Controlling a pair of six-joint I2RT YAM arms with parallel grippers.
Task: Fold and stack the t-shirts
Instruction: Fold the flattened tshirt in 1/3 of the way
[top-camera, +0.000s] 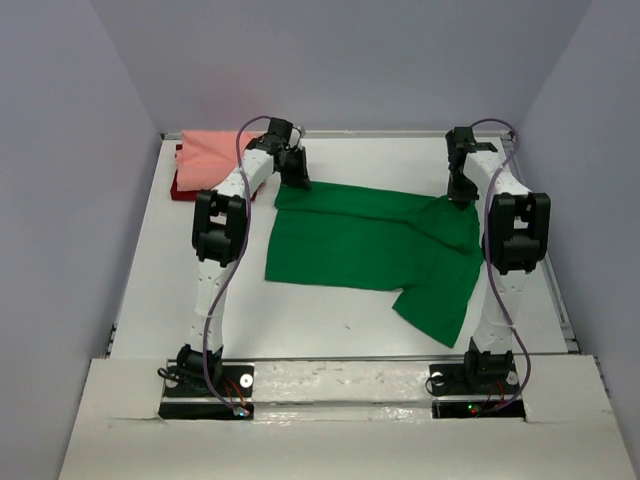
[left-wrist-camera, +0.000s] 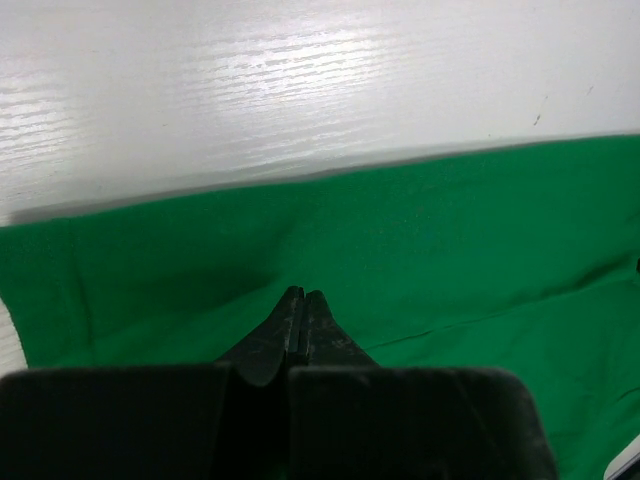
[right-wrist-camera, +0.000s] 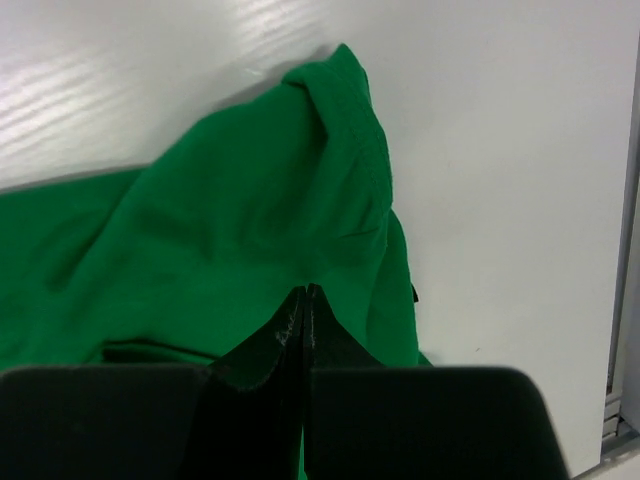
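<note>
The bright green t-shirt (top-camera: 360, 245) lies spread across the middle of the table, with one sleeve (top-camera: 440, 305) trailing toward the near right. My left gripper (top-camera: 297, 180) is shut with its tips down in the cloth at the shirt's far left corner (left-wrist-camera: 300, 295). My right gripper (top-camera: 460, 193) is shut on a raised bunch of cloth at the far right corner (right-wrist-camera: 310, 290). The green shirt fills the lower part of the left wrist view (left-wrist-camera: 420, 250) and rises in a fold in the right wrist view (right-wrist-camera: 260, 190). The salmon pink shirt (top-camera: 212, 158) lies folded on the dark red shirt (top-camera: 183, 188) at the far left.
The white table (top-camera: 330, 320) is walled in by grey panels on the left, back and right. Its right edge has a metal rail (top-camera: 560, 310). Both arm bases stand at the near edge (top-camera: 340, 385).
</note>
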